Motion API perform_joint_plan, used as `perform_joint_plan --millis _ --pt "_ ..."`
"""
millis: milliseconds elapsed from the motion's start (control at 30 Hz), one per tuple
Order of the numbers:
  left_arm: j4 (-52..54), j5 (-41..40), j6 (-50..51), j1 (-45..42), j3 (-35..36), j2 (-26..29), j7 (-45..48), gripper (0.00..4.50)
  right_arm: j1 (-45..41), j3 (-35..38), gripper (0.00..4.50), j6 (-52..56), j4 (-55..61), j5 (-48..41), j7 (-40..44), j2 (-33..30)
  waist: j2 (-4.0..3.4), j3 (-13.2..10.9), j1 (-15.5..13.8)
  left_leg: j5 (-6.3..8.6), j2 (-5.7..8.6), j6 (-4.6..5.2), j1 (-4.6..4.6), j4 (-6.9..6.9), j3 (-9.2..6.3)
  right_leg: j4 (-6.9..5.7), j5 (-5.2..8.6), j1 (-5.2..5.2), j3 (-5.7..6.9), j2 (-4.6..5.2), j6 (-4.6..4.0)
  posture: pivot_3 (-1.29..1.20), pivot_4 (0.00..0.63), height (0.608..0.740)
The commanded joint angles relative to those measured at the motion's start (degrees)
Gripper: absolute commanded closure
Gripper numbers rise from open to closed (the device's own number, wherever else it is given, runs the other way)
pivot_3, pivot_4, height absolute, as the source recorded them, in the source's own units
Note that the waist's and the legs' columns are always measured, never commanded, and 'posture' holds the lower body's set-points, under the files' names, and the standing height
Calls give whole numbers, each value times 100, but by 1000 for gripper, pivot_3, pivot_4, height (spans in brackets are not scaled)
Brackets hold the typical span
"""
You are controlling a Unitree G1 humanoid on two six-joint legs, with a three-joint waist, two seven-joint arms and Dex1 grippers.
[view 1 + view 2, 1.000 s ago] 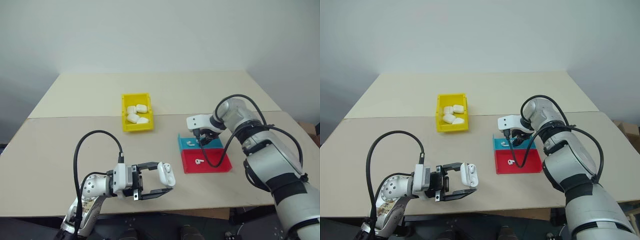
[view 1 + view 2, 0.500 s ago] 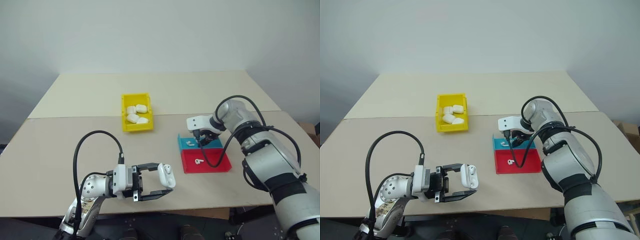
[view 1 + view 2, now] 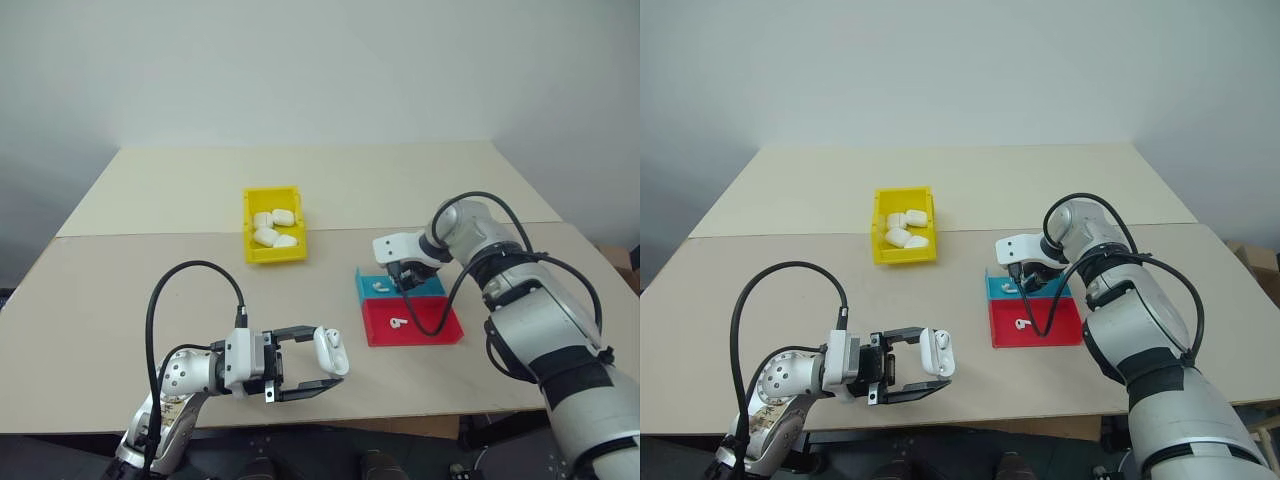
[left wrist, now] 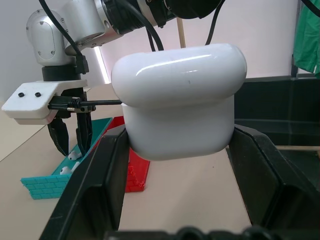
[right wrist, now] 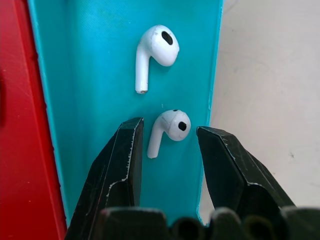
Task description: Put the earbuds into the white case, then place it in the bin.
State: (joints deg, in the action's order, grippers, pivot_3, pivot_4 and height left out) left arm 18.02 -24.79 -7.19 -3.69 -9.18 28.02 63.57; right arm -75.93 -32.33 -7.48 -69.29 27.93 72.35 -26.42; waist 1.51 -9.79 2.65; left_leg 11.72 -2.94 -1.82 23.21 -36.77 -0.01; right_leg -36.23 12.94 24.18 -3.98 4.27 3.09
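L gripper (image 3: pixel 322 365) points sideways near front table edge, fingers clamped on the white case (image 3: pixel 331 350), lid up. R gripper (image 5: pixel 167 140) points steeply down over blue tray half (image 5: pixel 90 75), fingers apart around one earbud (image 5: pixel 169 127), not touching; bin (image 3: pixel 273 225) well apart.

Head stereo pair looks forward and down over table (image 3: pixel 120 290), both arms visible. Wrist cameras sit close, sighting along own fingers; left wrist view shares the blue tray (image 4: pixel 45 182).

Two white earbuds (image 5: pixel 156 47) lie on the blue tray half, a third on the red half; the glossy white case (image 4: pixel 179 100) – lid open – is held upright near the table's front edge; the yellow bin (image 3: pixel 250 228) holds several white cases
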Motion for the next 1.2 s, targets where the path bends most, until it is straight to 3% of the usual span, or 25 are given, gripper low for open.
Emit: perform_joint_plan --millis 33,567,700,1067,1200 --pt "224 -40 29 -19 -6 37 -38 1721 -118 133 2769 -58 -10 -14 -24 0 0 0 2 0 0 0 0 0 0 0 0 0 0 0 0 0 150 740" --pt "257 -48 79 -19 -3 47 -64 1721 -120 118 2769 -163 -9 24 -24 20 0 0 1 0 0 0 -1 0 0 -1 0 0 0 0 0 0 150 740" --pt "266 -54 92 -16 -1 55 -69 1721 -104 100 3624 -183 -8 49 -27 5 0 0 2 0 0 0 -1 0 0 -1 0 0 0 0 0 0 150 740" --pt "298 -84 129 -12 4 65 -57 1721 -104 147 3624 -195 40 40 -35 -52 0 0 1 -1 0 0 -1 -1 0 -2 0 0 0 0 -1 0 150 740" --pt "319 -101 148 -62 7 27 -96 1721 -235 590 3624 8 297 -357 83 -255 -1 0 -2 -1 0 0 0 -1 -1 -2 0 0 0 0 -1 0 150 740"
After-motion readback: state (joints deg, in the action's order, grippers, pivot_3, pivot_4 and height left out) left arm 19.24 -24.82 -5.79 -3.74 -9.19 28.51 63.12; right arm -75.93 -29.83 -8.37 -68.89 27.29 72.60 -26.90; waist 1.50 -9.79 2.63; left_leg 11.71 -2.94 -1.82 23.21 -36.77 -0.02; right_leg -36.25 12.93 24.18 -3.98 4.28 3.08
